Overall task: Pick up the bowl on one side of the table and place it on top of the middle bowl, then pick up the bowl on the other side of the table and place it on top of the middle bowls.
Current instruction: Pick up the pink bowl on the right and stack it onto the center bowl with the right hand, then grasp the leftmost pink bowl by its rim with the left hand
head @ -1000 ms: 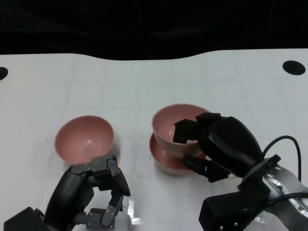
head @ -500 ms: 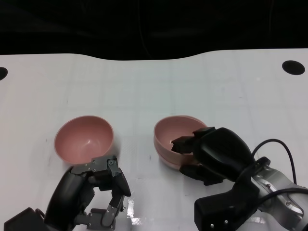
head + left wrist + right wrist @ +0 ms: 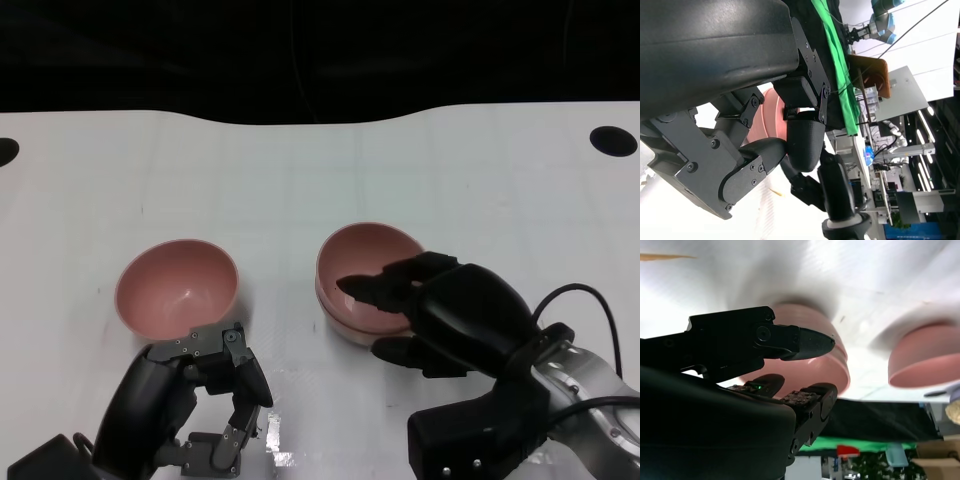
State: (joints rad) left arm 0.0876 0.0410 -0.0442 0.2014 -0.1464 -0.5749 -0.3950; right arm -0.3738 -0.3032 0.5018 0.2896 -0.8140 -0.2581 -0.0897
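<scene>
Two pink bowls sit nested as one stack (image 3: 362, 262) in the middle of the white table (image 3: 300, 170); the right wrist view shows the stack (image 3: 812, 367) too. My right hand (image 3: 450, 312) is at the stack's near right side. Its fingers (image 3: 372, 286) are spread over the rim and its thumb lies outside the wall, gripping nothing. A third pink bowl (image 3: 175, 285) stands alone to the left, also seen in the right wrist view as the bowl (image 3: 927, 357). My left hand (image 3: 190, 398) hovers just in front of it, fingers loosely bent and empty.
Black round holes mark the table's far right (image 3: 611, 140) and far left (image 3: 3, 152) corners. A black cable (image 3: 575, 293) loops off my right wrist. Beyond the table's far edge everything is dark.
The bowl held tilted above the middle bowl has dropped and now sits nested in it. My right hand's fingers have lifted off its rim. The left hand has stayed put.
</scene>
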